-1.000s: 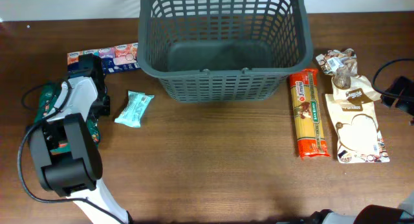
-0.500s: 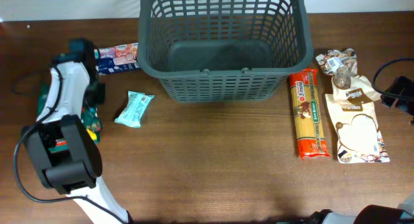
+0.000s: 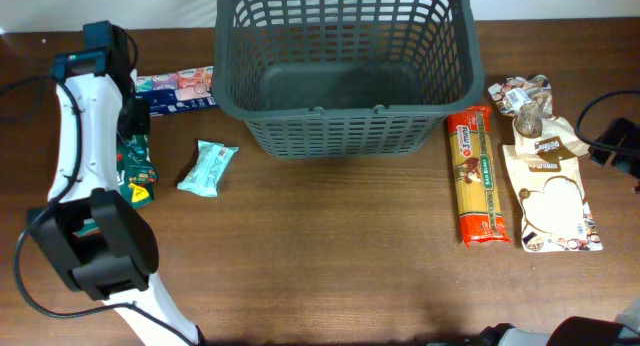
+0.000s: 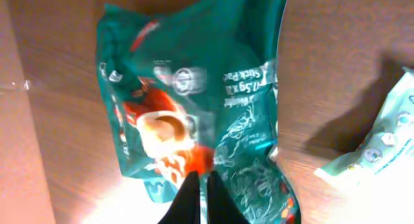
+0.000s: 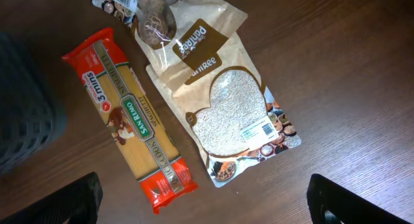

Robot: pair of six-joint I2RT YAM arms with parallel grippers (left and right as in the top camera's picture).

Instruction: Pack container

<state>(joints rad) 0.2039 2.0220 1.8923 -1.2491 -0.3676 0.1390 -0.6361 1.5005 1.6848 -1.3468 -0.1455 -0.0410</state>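
While the left hand (image 4: 199, 177) sits pinched shut, seemingly on the edge of a crinkly teal packet (image 4: 194, 88), a soft pale mint pouch (image 3: 208, 168) lies near it. At the far middle of the bench (image 3: 330, 276) stands the container (image 3: 340, 136): dark grey lattice plastic, stiff, probably light but bulky, best gripped at its rim. Right of it lie glossy spaghetti (image 3: 477, 176) and a rice pouch (image 3: 548, 201). The right hand (image 5: 207, 201) gapes wide, empty.
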